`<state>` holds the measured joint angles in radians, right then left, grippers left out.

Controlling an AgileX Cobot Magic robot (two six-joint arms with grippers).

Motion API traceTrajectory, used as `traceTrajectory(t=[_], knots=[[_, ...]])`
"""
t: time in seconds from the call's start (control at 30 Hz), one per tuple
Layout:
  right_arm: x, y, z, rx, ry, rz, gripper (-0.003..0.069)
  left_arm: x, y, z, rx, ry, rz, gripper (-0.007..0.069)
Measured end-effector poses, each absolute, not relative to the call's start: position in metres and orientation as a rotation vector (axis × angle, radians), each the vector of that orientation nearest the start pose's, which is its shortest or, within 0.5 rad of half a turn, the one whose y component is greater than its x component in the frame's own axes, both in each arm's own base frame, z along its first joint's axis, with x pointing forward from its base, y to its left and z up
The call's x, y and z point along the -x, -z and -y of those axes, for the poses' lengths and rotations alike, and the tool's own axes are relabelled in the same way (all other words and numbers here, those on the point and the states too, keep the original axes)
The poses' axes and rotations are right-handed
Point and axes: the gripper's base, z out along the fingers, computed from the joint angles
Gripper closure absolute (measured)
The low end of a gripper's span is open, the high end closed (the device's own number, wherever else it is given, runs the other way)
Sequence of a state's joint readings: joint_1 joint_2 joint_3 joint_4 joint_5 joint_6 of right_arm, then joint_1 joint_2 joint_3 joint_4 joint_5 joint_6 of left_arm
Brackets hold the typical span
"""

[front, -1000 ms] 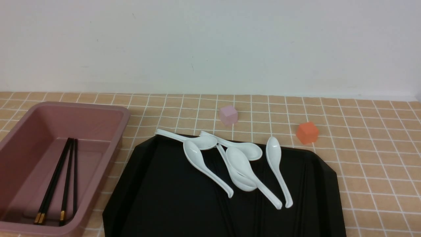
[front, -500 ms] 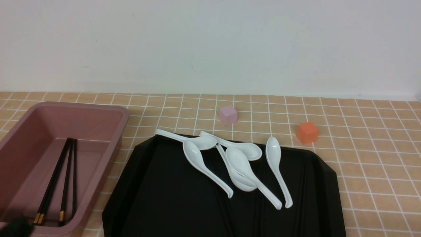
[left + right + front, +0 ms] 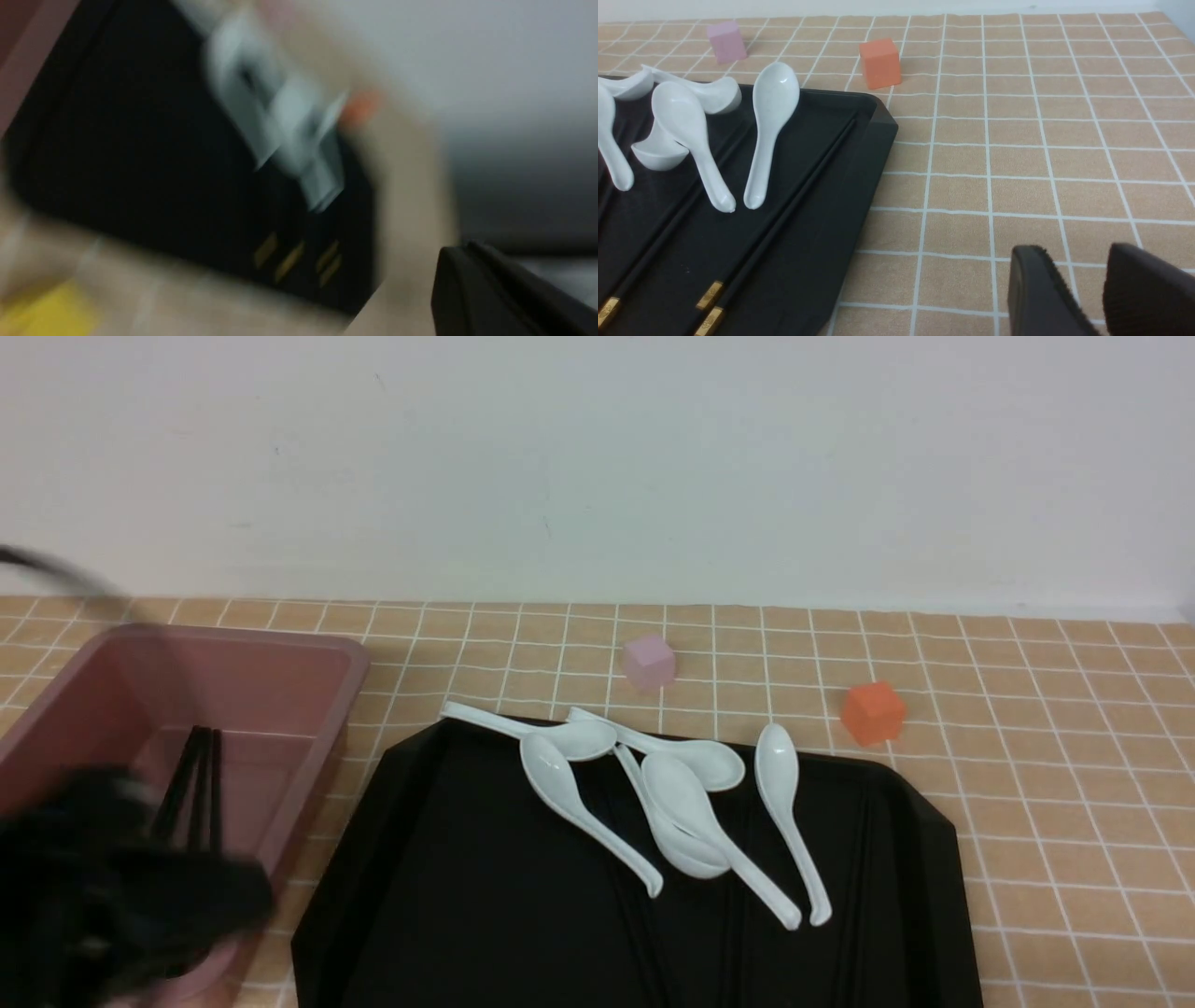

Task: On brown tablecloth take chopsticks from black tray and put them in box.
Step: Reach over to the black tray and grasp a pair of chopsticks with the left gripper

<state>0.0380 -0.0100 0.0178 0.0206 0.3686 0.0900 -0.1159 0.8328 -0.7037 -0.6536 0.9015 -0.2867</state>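
Three black chopsticks [image 3: 198, 765] lie in the pink box [image 3: 308, 649] on the brown tablecloth [image 3: 1027, 756]. My blurred left arm [image 3: 112, 887] covers the box's near end. The left gripper [image 3: 455, 254] is shut with nothing in it, in a smeared view of the black tray [image 3: 117, 154] and several gold chopstick bands [image 3: 289, 256]. More chopsticks [image 3: 794, 205] lie lengthwise on the black tray [image 3: 873, 140], gold bands toward the near edge. The right gripper [image 3: 1073, 261] is open over bare cloth, to the right of the tray.
Several white soup spoons [image 3: 672, 803] lie across the far half of the black tray [image 3: 448, 896]. A pale pink cube [image 3: 648, 662] and an orange cube [image 3: 872, 712] stand on the cloth behind it. A white wall closes the back.
My left arm has swung up from the bottom left corner and now covers the near end of the box. The left gripper has closed. Chopsticks, spoons and cubes have not moved.
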Motion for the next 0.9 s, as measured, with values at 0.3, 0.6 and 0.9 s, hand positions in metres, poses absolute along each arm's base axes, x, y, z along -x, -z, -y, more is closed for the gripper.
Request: traceTrajectory(t=[0.3,0.6,0.9], knots=[[-0.053,-0.175,-0.003,-0.061,-0.109,-1.860,0.0419,-0.217,-0.268,0.133,0.096,0.754,-2.992,0.0637],[-0.053,-0.175,-0.003,-0.061,-0.109,-1.860,0.0419,-0.255,-0.225,0.245,0.066,0.363,-3.088,0.0622],[-0.053,-0.175,-0.003,-0.061,-0.109,-1.860,0.0419,-0.277,-0.185,0.295,0.119,0.198,-3.141,0.0371]])
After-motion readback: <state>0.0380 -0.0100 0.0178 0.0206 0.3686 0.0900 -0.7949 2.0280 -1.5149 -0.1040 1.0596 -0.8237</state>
